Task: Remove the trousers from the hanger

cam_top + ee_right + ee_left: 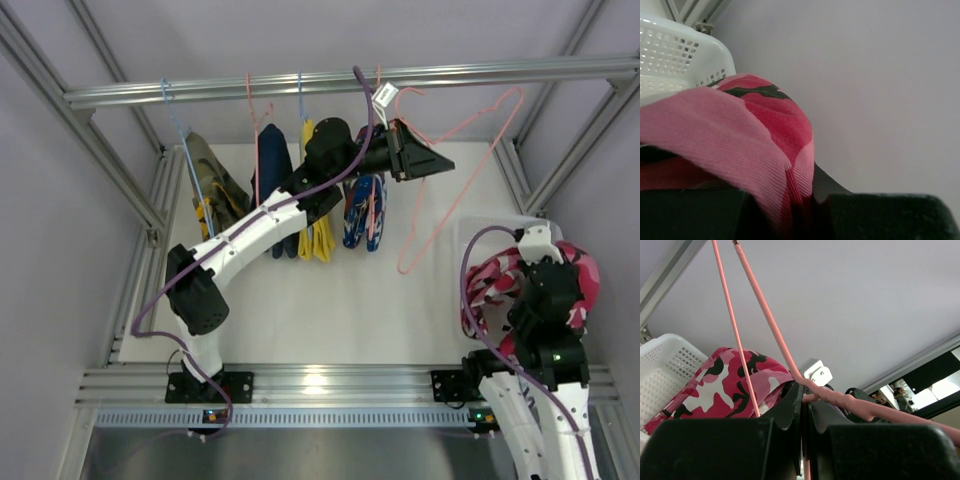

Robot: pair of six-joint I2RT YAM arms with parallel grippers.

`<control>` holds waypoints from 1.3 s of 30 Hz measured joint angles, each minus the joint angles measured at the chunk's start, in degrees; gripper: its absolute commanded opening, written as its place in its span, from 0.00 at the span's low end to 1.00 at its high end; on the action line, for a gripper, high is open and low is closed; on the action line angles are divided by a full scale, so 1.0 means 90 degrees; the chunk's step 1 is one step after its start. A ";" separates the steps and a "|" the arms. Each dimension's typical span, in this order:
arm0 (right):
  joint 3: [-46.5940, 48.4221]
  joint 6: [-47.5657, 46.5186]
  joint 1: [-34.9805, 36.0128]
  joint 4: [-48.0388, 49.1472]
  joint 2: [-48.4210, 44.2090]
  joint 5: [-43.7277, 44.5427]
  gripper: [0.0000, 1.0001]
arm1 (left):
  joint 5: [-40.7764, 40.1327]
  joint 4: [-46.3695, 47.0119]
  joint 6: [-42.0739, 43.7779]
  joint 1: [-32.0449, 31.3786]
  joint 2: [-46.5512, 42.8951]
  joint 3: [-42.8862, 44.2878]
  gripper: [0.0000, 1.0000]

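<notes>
Evidently to steady it, the left gripper pinches the bare hanger at one o'clock. At four o'clock the right gripper clamps the trousers over the basket, likely for dropping.

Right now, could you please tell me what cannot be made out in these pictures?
White basket: top view, mostly covered by the right arm and red-pink trousers.
Right gripper fingertips: right wrist view, buried in that cloth.
Blue trousers: top view, upper part behind the left arm.
</notes>
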 measured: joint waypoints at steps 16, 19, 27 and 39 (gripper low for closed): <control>-0.0850 0.0287 -0.0831 0.0736 0.2628 -0.0962 0.00 | 0.0010 0.0073 -0.0228 -0.0010 0.0102 0.0510 0.00; -0.0707 0.0335 -0.1532 0.1035 0.3725 -0.1547 0.08 | 0.0007 0.0102 -0.0248 -0.0010 0.0119 0.0534 0.00; -0.0610 0.0437 -0.1936 0.1081 0.3927 -0.3208 0.87 | 0.0007 0.0131 -0.0277 -0.0010 0.0175 0.0648 0.00; 0.0838 0.1666 -0.2004 0.0296 0.0318 -0.5003 0.76 | 0.0015 0.0192 -0.0287 -0.0036 0.0180 0.0585 0.00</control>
